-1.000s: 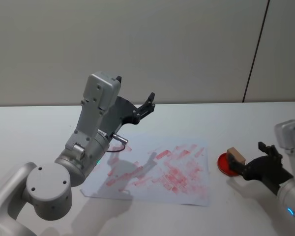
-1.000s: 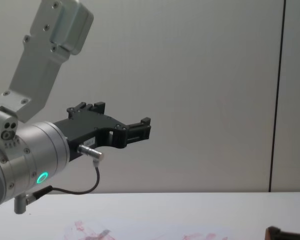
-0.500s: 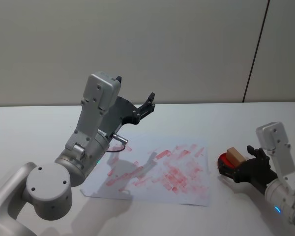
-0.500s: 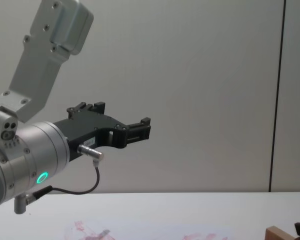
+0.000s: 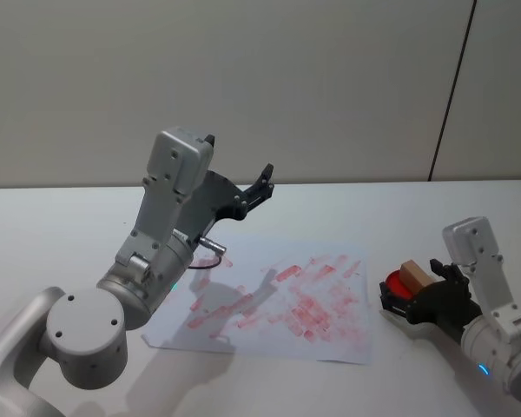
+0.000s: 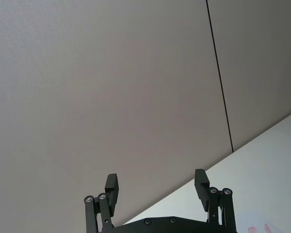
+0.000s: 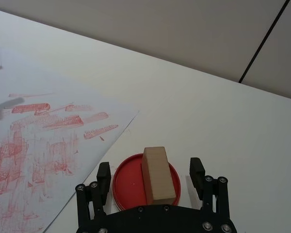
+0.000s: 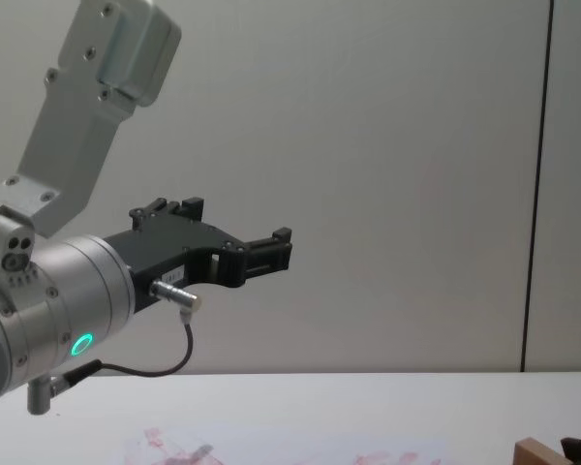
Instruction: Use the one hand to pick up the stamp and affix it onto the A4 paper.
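The stamp (image 5: 411, 275), a light-tan wooden block, stands upright on a round red ink pad (image 5: 394, 287) to the right of the A4 paper (image 5: 278, 300), which is covered in pink-red prints. The hand, my right gripper (image 5: 417, 294), is open and straddles the stamp. In the right wrist view the stamp (image 7: 157, 174) stands between the two fingertips (image 7: 104, 174) with a gap on each side. The paper (image 7: 39, 145) lies beside the pad (image 7: 128, 183). My left gripper (image 5: 265, 178) hangs open, raised high above the paper's far left part.
The white table (image 5: 373, 208) runs back to a grey wall. The chest view shows the left gripper (image 8: 271, 247) well above the table and a corner of the stamp (image 8: 533, 452) at the lower right. The left wrist view shows open fingers (image 6: 111, 184) against the wall.
My right arm has moved down and shifted a little left, bringing the gripper around the stamp. The stamp, pad, paper and left arm have stayed put.
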